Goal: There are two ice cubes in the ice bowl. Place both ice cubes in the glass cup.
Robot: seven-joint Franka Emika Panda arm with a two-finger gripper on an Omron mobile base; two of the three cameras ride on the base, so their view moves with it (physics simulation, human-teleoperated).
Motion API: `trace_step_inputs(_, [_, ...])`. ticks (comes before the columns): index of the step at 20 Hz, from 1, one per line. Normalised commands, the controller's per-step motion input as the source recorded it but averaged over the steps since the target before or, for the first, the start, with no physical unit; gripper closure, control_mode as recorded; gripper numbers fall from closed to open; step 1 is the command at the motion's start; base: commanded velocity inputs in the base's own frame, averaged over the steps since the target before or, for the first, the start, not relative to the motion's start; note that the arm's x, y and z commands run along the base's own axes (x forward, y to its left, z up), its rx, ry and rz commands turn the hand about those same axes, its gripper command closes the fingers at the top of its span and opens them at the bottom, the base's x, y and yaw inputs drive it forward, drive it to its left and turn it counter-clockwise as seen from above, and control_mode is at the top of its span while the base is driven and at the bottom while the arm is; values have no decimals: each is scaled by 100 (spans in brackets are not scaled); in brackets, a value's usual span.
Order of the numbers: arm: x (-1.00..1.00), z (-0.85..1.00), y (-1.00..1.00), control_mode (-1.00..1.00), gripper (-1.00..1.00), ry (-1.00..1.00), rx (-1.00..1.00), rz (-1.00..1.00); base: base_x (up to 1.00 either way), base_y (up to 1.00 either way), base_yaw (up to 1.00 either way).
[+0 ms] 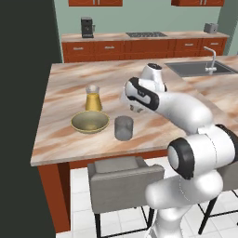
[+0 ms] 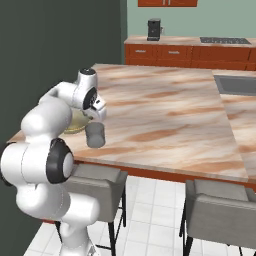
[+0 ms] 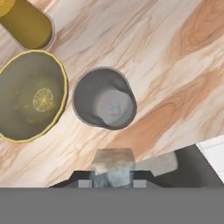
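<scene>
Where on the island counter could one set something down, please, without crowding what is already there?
The counter is bare from the glass cup rightward to the sink, and across the far half. It is crowded at the near left corner, where the ice bowl, flask and cup cluster.

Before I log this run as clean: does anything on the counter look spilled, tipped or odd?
Nothing stands out. The ice bowl, glass cup and flask stand upright on the counter, with no spill. The gripper holds an ice cube.

glass cup [image 1: 124,128] on counter [image 1: 69,93] just right of ice bowl [image 1: 90,122], flask [image 1: 93,98] behind bowl
</scene>
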Motion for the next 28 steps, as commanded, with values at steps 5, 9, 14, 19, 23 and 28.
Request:
trace_step_inputs(5, [5,-3,7,-100,100,-3,-8,1,0,0,0])
trace_step_inputs(9, [37,-17,9,-100,100,0,-10,0,0,0,0])
trace_step_inputs(14, [47,-11,0,-100,100,0,-1,0,0,0,0])
trace_step_inputs(19, [36,-19,0,-100,100,0,0,0,0,0,0])
trace_step_inputs(23, [32,-22,4,-100,100,0,0,0,0,0,0])
trace_step_inputs(28, [9,-26,8,-100,100,0,-3,0,0,0,0])
